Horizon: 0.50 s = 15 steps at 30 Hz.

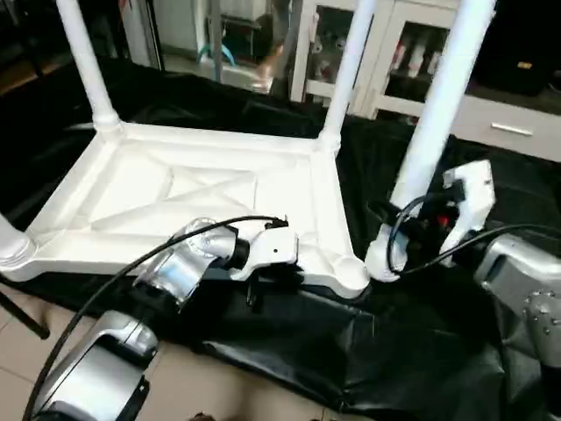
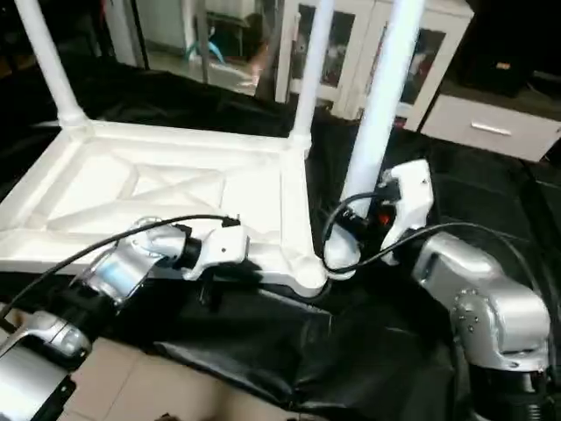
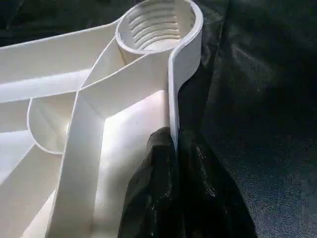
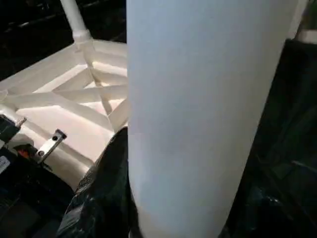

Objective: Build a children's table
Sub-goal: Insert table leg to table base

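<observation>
Head view: the upturned tabletop [image 1: 202, 197] carries three legs; the right gripper [image 1: 412, 230], clamped on the fourth leg [image 1: 438, 123], holds it just outside the empty corner socket [image 1: 351, 270].

Left wrist view: the left gripper [image 3: 171, 163] pinches the rim near that socket.

Right wrist view: the leg sits immediately ahead, unseated.

Support is a black sheet [image 1: 421, 351], crumpled, spread over a low surface; its near edge hangs onto a light tiled floor [image 1: 219, 386]. All places relative to the tabletop [image 1: 219, 197].

Tabletop lies directly on the sheet, ribbed underside up, X-ribs visible. Three legs stand in its corner sockets: far-left leg [image 1: 83, 61], far-right leg [image 1: 346, 74], near-left leg [image 1: 10, 241]. Near-right socket [image 3: 158, 25] is empty, threads visible inside. Fourth leg [image 1: 438, 114] stands tilted just beside that socket, its lower end just above the sheet. Sheet bunches in folds below the tabletop's near edge.
</observation>
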Motion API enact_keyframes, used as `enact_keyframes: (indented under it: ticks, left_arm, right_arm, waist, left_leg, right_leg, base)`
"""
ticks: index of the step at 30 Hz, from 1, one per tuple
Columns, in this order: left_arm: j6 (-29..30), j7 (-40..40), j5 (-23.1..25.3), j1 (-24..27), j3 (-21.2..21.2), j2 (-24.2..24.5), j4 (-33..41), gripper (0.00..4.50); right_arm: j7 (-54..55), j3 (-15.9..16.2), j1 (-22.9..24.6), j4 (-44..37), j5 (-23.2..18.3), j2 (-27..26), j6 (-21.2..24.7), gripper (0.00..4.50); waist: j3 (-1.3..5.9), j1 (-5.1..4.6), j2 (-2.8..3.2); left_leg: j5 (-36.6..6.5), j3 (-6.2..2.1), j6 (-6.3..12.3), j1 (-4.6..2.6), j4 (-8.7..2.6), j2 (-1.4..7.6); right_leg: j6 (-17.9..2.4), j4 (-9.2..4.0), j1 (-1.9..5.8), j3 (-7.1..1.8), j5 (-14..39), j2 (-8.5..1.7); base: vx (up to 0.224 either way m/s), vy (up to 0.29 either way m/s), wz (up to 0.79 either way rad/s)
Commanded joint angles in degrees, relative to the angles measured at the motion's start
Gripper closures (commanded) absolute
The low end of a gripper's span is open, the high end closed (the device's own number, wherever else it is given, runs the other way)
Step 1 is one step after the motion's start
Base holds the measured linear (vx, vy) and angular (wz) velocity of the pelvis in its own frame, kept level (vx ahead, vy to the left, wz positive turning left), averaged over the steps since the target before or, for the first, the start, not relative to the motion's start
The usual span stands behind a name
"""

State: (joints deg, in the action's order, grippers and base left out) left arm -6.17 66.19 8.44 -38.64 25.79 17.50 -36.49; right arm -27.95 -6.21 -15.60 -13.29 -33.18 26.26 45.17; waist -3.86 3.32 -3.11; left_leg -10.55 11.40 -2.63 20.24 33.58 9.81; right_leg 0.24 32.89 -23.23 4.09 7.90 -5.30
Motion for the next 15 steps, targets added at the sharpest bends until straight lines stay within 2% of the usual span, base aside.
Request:
enact_keyframes:
  ticks: [1,6,15]
  left_arm:
    - [1.3,1.5,0.8,2.3,2.5,-0.7,-0.7,4.50]
    - [3.3,1.8,0.8,3.1,2.5,-0.3,1.9,4.50]
    - [4.5,1.9,1.3,3.9,2.5,0.1,4.0,4.50]
  right_arm:
    - [0.5,1.0,0.1,1.1,1.5,-1.0,-1.2,2.67]
    - [0.5,2.3,-1.1,2.6,1.7,-2.6,-1.3,2.67]
    - [-0.6,4.7,-2.2,5.6,3.1,-3.6,-2.2,2.67]
  waist:
    - [2.95,-0.20,-0.17]
    - [3.00,-0.03,-0.05]
    - [2.82,-0.20,-0.08]
  left_leg:
    - [-20.5,-2.20,-0.59,-0.67,-4.64,3.39]
    - [-18.3,-1.99,-0.86,-0.39,-4.89,3.66]
    - [-18.4,-1.96,-0.84,-0.36,-4.96,3.58]
  right_leg:
    - [-5.6,-5.35,1.01,-2.53,32.3,-4.06]
    - [-8.0,-4.40,1.24,-2.79,25.1,-3.84]
    - [-7.8,-4.57,1.23,-2.89,26.3,-3.94]
  base:
    - [0.000,0.000,0.00]
    - [0.000,0.000,0.00]
    - [0.000,0.000,0.00]
